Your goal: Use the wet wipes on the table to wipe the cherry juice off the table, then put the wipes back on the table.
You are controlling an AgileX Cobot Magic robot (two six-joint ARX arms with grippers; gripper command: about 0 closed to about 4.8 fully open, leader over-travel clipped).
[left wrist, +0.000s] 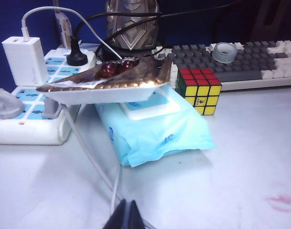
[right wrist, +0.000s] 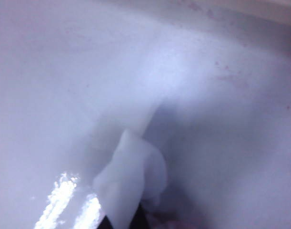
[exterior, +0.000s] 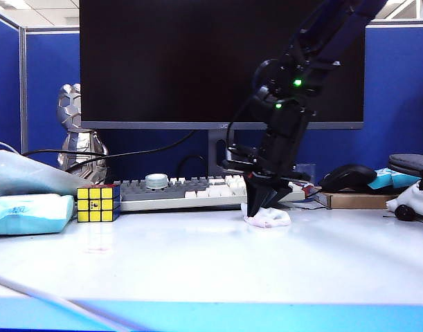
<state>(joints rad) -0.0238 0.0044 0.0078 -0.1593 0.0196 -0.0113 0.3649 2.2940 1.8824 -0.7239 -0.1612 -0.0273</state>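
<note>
The right gripper (exterior: 263, 205), jaws pinching the wet wipe (exterior: 268, 218) on the worktop (exterior: 211, 263), seems mid-wipe and next needs dragging toward the juice (left wrist: 281, 202); the left gripper (left wrist: 127, 215) hangs back, jaws pressed together.

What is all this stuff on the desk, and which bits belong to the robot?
wet wipes: one, white with pink tinge, on the table before the keyboard, pinched by the right gripper
cherry juice: faint pink smears on the table
table: one, glossy white, blue front edge
colour cube: one, left of the keyboard
tissue pack: one, light blue, far left
keyboard: one, grey and white, under the monitor
monitor: one, black, at the back
plate of cherries: one, resting on the tissue pack
power strip: one, white, beside the pack
right gripper: black, shut on the wipes
left gripper: black, shut, empty, low over the table
</note>
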